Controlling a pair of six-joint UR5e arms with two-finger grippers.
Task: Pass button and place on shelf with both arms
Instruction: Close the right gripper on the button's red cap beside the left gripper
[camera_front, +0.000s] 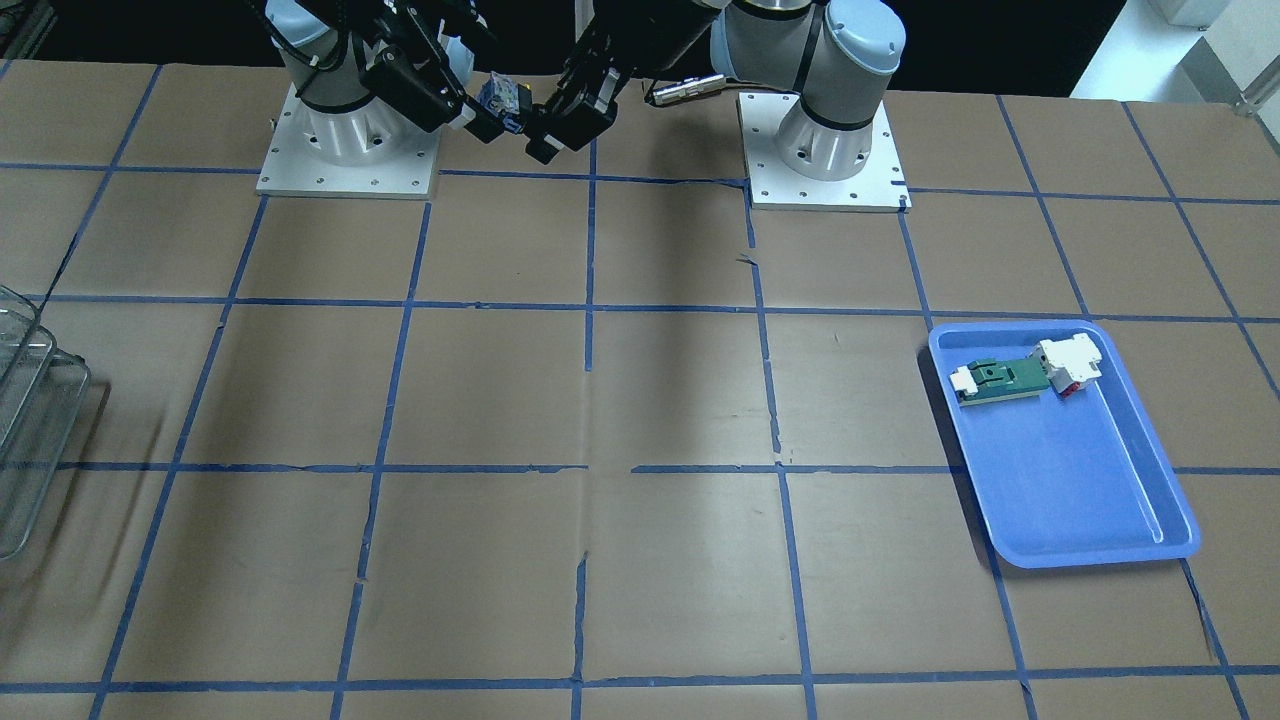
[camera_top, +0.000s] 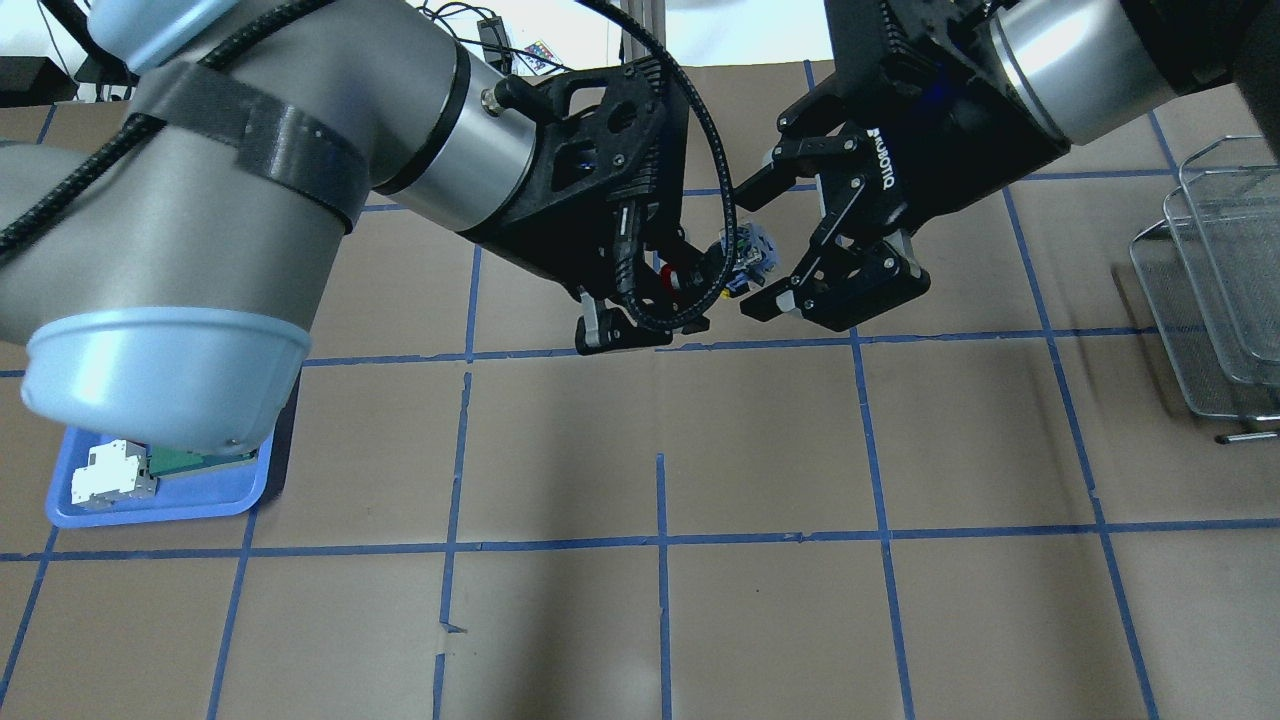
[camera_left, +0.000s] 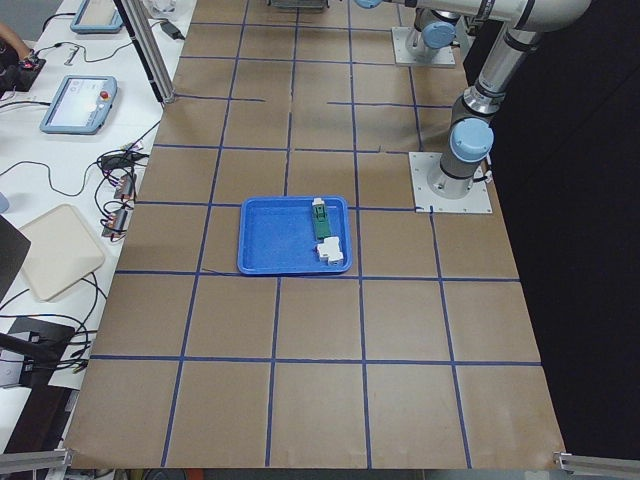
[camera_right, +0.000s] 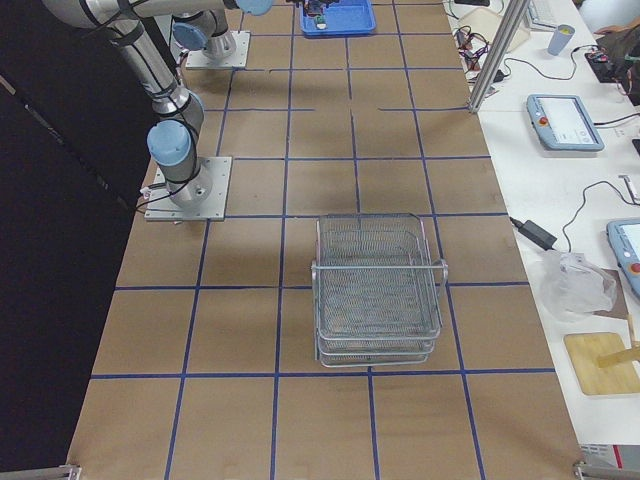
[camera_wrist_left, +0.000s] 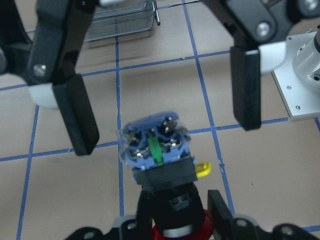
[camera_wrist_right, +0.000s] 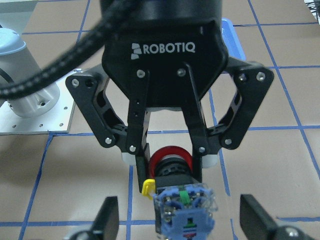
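The button is held in the air between the two arms, near the robot's bases. Its red cap (camera_wrist_right: 170, 156) sits between the fingers of my left gripper (camera_wrist_right: 170, 167), which is shut on it. Its bluish-clear block (camera_wrist_left: 155, 142) points toward my right gripper (camera_top: 775, 245). My right gripper is open, with one finger (camera_wrist_left: 75, 115) on each side of the block and apart from it. The button also shows in the overhead view (camera_top: 745, 255) and the front-facing view (camera_front: 498, 96). The wire shelf (camera_right: 378, 290) stands on the table at the robot's right.
A blue plastic tray (camera_front: 1085, 490) lies on the robot's left side and holds a green-and-white component (camera_front: 1000, 380). The shelf's edge shows in the overhead view (camera_top: 1215, 290). The table is brown paper with a grid of blue tape. Operator desks with tablets line the far side.
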